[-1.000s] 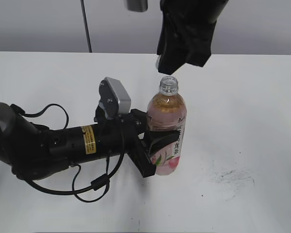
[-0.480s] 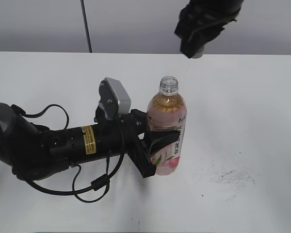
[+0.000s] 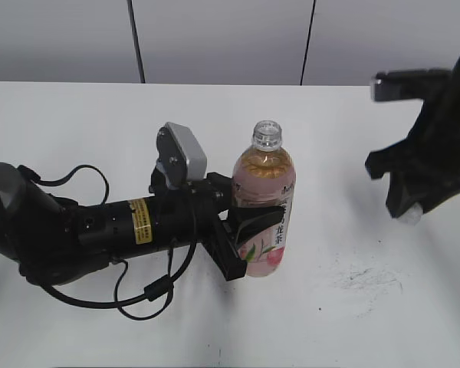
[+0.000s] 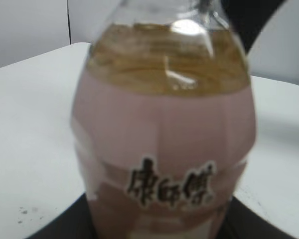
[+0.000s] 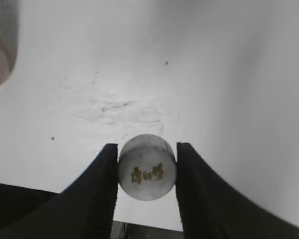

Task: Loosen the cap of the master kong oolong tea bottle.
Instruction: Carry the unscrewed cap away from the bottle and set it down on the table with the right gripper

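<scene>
The master kong oolong tea bottle [image 3: 264, 201] stands upright mid-table, its threaded neck [image 3: 266, 135] bare and uncapped. My left gripper [image 3: 247, 234] lies sideways and is shut on its pink label; in the left wrist view the bottle [image 4: 164, 134] fills the frame, with dark fingers [image 4: 52, 228] at the bottom corners. My right gripper [image 3: 409, 211] hangs low over the table far to the right of the bottle. It is shut on the white cap [image 5: 147, 167], whose marked top faces the right wrist camera. In the exterior view the cap [image 3: 411, 217] shows only as a white sliver.
The left arm and its cables [image 3: 100, 230] stretch across the table's left half. Dark scuff marks [image 3: 366, 277] lie on the white table [image 3: 353, 138] right of the bottle and under the right gripper [image 5: 147, 167]. A grey wall runs behind.
My right gripper has carried the cap from just above the bottle's neck up, then far to the right and down near the table. The left gripper and the bottle have stayed still.
</scene>
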Robot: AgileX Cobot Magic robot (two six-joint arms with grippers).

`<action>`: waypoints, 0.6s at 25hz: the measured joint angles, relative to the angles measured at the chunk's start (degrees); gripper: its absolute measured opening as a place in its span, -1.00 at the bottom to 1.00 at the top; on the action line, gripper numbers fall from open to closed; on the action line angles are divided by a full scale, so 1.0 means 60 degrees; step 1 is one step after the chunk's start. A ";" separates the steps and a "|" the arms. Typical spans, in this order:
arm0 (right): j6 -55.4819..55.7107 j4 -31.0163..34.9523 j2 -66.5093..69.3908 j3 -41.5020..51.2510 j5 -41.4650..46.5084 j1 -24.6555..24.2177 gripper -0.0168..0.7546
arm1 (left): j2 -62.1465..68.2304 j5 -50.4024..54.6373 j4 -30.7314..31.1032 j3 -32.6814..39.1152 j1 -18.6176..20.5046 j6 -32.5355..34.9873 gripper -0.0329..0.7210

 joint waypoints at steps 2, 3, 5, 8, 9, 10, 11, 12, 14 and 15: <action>0.0162 0.0126 0.0201 0.0921 -0.1062 0.0000 -0.26 | 0.0000 -0.0009 0.0000 0.0000 0.0000 0.0000 -0.17; 0.0260 0.0112 0.0352 0.1216 -0.1420 0.0000 -0.26 | 0.0000 -0.0009 0.0000 0.0000 0.0000 0.0000 -0.17; 0.0480 0.0008 0.0789 0.1725 -0.2025 0.0000 -0.26 | 0.0000 -0.0009 0.0000 0.0000 0.0000 0.0000 -0.17; 0.0620 -0.0013 0.1336 0.1897 -0.2485 0.0000 -0.26 | 0.0000 -0.0009 0.0000 0.0000 0.0000 0.0000 -0.17; 0.0639 -0.0013 0.1461 0.1900 -0.2602 0.0000 -0.26 | 0.0000 -0.0019 0.0000 0.0000 0.0000 0.0000 -0.17; 0.0649 -0.0013 0.1548 0.1900 -0.2696 0.0000 -0.26 | 0.0000 -0.0019 0.0000 0.0000 0.0000 0.0000 -0.17; 0.0650 -0.0013 0.1588 0.1908 -0.2803 0.0000 -0.26 | 0.0000 -0.0019 0.0000 0.0000 0.0000 0.0000 -0.17; 0.0658 -0.0013 0.1610 0.1919 -0.2901 0.0000 -0.26 | 0.0000 -0.0019 0.0000 0.0000 0.0000 0.0000 -0.17; 0.0658 -0.0013 0.1619 0.1917 -0.3037 0.0000 -0.26 | 0.0000 -0.0019 0.0000 0.0000 0.0000 0.0000 -0.17; 0.0658 -0.0013 0.1618 0.1917 -0.3077 0.0000 -0.24 | 0.0000 -0.0019 0.0000 0.0000 0.0000 0.0000 -0.17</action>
